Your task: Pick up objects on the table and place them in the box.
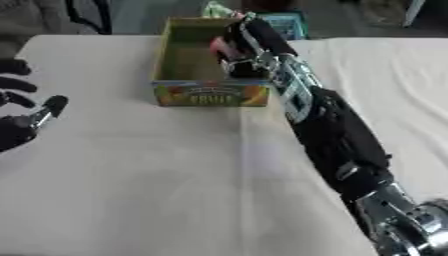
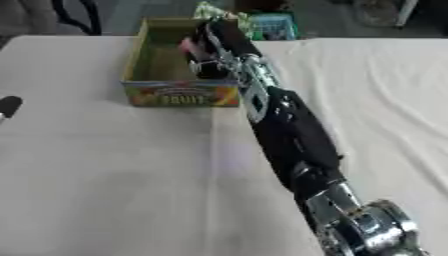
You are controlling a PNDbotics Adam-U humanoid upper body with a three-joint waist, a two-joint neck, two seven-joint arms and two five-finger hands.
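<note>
Small pink object (image 1: pixel 216 47) held over the open cardboard box (image 1: pixel 182 65) at table's far middle, fingers of right hand (image 1: pixel 241 45) curled round it. Right arm stretched across white tablecloth (image 1: pixel 157 175). Left hand (image 1: pixel 22 107) idle at left edge, fingers relaxed, spread.

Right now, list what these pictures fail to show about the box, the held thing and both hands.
- Box: its right wall and part of its floor are hidden by the right hand in both views.
- Pink object: mostly covered by the fingers, kind unclear.
- Left hand: cut by the left edge; in the right eye view only a fingertip shows.
- Box label: blurred.
</note>
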